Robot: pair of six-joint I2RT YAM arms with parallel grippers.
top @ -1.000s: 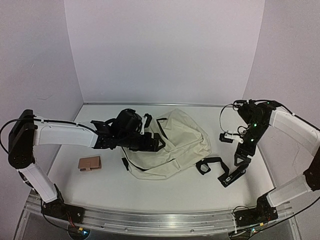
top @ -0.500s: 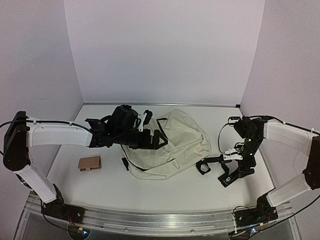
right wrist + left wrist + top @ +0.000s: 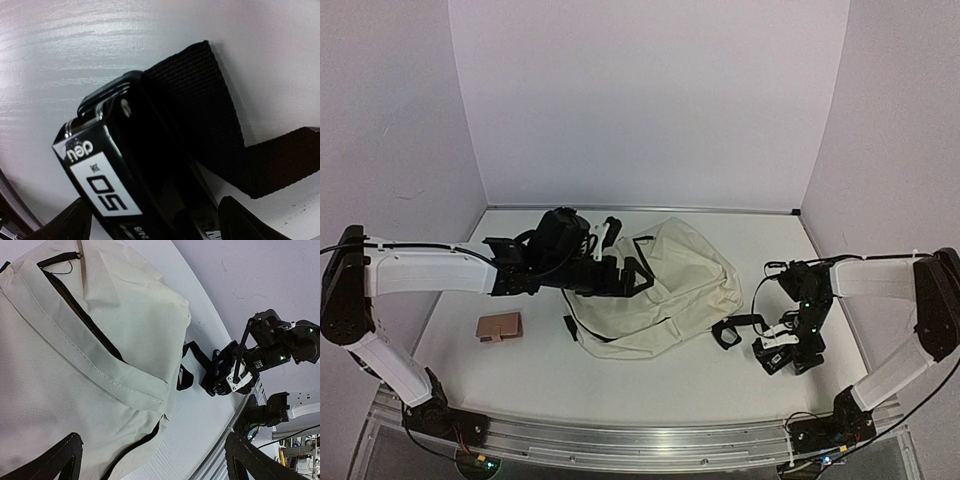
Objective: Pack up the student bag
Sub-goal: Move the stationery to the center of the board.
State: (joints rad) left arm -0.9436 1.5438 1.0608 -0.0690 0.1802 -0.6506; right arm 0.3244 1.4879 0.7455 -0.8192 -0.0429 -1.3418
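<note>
Two pincers show from above. The left pincer (image 3: 620, 276) hangs spread over the student bag (image 3: 690, 290), which lies in the middle of the tabletop (image 3: 620, 385). A small brown item (image 3: 500, 326) sits well apart to its left, with bare surface around it. The right pincer (image 3: 788, 345) is low near the right edge, over a black labelled case (image 3: 770, 358).

Left wrist: the fingers (image 3: 57, 460) are wide apart, with the cream bag beneath and its zipper (image 3: 85, 320) ahead. The tabletop's rim lies beyond.

Right wrist: the fingers (image 3: 70, 222) are apart astride the case, with a black strap (image 3: 210, 115) against its far side.
</note>
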